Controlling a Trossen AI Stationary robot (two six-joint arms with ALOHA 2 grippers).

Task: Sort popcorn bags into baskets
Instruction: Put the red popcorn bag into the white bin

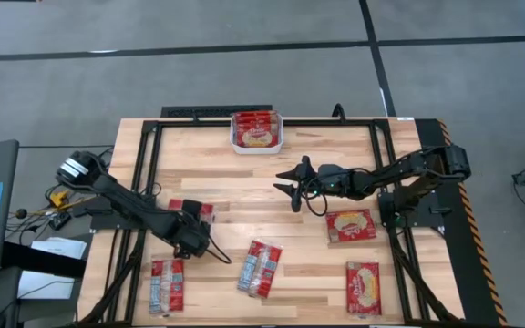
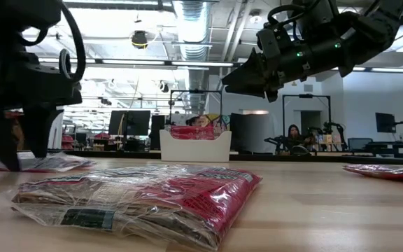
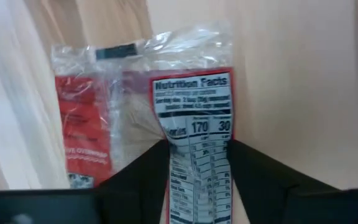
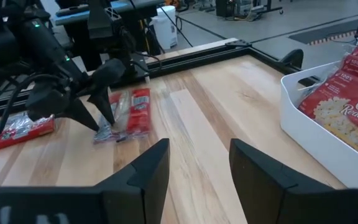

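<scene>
Bench (image 1: 308, 264), as I read it:
- Bin (image 1: 256, 146), upper centre of the high view: holds bags (image 1: 254, 130).
- Loose bags: lower left (image 1: 167, 283), lower centre (image 1: 261, 268), right (image 1: 350, 225), lower right (image 1: 363, 287).
- Left gripper (image 1: 195, 239), lower left: fingers down astride a bag (image 3: 191, 124), print side up; whether they are gripping it I cannot tell.
- Right gripper (image 1: 293, 187), centre, raised: fingers (image 4: 143, 171) spread, holding nothing.
</scene>
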